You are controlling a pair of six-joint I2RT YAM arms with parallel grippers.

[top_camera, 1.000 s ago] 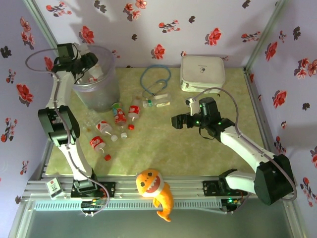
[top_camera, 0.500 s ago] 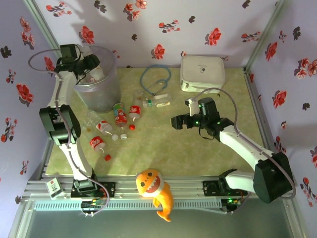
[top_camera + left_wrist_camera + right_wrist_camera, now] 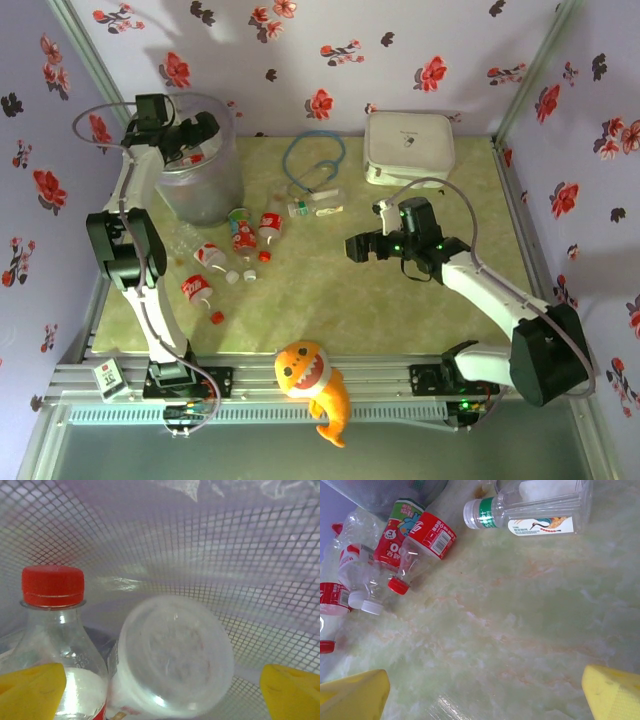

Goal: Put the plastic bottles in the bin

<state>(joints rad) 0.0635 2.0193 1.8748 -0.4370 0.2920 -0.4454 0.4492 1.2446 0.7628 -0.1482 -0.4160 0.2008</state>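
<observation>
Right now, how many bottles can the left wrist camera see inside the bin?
2. A red-capped bottle is at the left; a second bottle is just right of it, its base facing the camera. Others may be hidden deeper in the bin.

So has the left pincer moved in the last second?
Yes. The left pincer has shifted rightward over the mouth of the bin, toward its middle.

Clear red-capped bottles (image 3: 242, 238) lie scattered beside the upright greyish bin (image 3: 210, 195), two bottles inside it.
</observation>
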